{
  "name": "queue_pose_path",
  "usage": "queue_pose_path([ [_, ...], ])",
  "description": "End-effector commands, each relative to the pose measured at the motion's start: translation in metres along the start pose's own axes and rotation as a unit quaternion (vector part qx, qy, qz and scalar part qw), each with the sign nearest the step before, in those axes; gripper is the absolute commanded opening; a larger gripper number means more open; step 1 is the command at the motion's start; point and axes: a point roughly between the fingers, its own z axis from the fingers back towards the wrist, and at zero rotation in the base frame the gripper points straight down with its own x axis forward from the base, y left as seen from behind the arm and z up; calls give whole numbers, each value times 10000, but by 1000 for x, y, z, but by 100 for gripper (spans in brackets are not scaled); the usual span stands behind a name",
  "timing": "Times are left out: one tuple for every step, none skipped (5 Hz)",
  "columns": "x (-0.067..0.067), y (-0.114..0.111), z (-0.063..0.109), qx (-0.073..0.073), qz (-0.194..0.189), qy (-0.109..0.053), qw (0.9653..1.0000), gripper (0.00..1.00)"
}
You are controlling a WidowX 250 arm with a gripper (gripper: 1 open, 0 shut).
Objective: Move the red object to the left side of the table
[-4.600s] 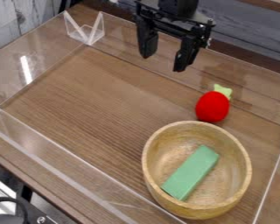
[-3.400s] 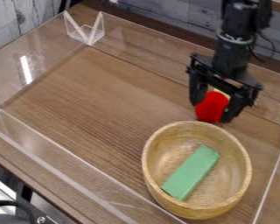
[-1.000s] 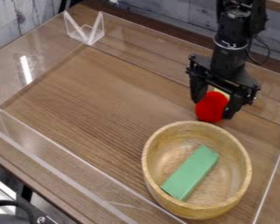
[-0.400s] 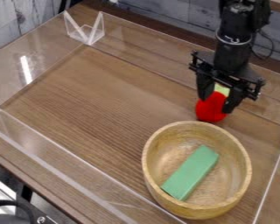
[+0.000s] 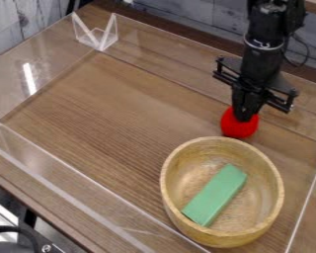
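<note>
The red object (image 5: 240, 125) sits on the table (image 5: 108, 109) at the right, just behind the bowl. My gripper (image 5: 248, 111) points straight down over it. Its dark fingers are drawn together just above the red object, and the pale top is hidden behind them. Only the round red body shows under the fingertips, and it seems to rest on the wood. The left side of the table lies far from the gripper.
A round wooden bowl (image 5: 176, 168) stands at the front right with a green block (image 5: 216, 194) lying in it. Clear acrylic walls (image 5: 95, 32) edge the tabletop, with a folded clear piece at the back left.
The fingers, spread on either side of the red object a second ago, have closed together just above it. The hand has stayed over the same spot.
</note>
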Motion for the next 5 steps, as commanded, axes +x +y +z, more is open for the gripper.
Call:
queue_pose_path([
  [11, 7, 44, -22, 57, -612, 9981, 0],
  [13, 13, 71, -24, 120, -861, 9962, 0],
  [12, 13, 54, -24, 80, -795, 9968, 100],
  [13, 12, 38, -14, -29, -690, 9976, 100],
  [12, 11, 21, -1, -102, -596, 9982, 100],
])
